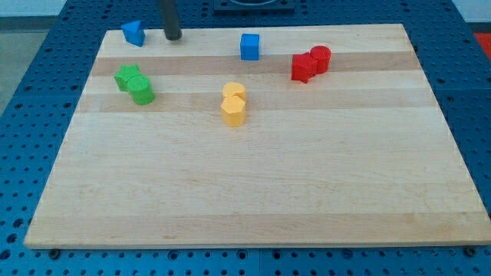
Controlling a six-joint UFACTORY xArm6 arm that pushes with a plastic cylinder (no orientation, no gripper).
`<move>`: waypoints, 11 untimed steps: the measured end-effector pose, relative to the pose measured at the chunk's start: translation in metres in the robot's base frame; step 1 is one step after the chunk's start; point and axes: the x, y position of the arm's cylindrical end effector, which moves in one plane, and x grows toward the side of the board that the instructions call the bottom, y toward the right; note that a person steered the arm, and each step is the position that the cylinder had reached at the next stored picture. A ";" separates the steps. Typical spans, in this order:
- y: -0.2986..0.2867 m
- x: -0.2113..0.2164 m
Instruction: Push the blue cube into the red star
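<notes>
My tip (173, 36), the lower end of a straight dark rod, rests on the pale wooden counter (253, 184) near the view's top; there is no pincer, so nothing is held. A blue angular block (133, 33) sits just to the tip's left. The blue cube (249, 47) lies well to the tip's right. Farther right is the red star (304, 67), touching a red cylinder (321, 57).

My tip (173, 37) ends a straight, smooth, dark grey rod, round in section and unmarked.
</notes>
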 end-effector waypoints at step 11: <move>0.179 0.117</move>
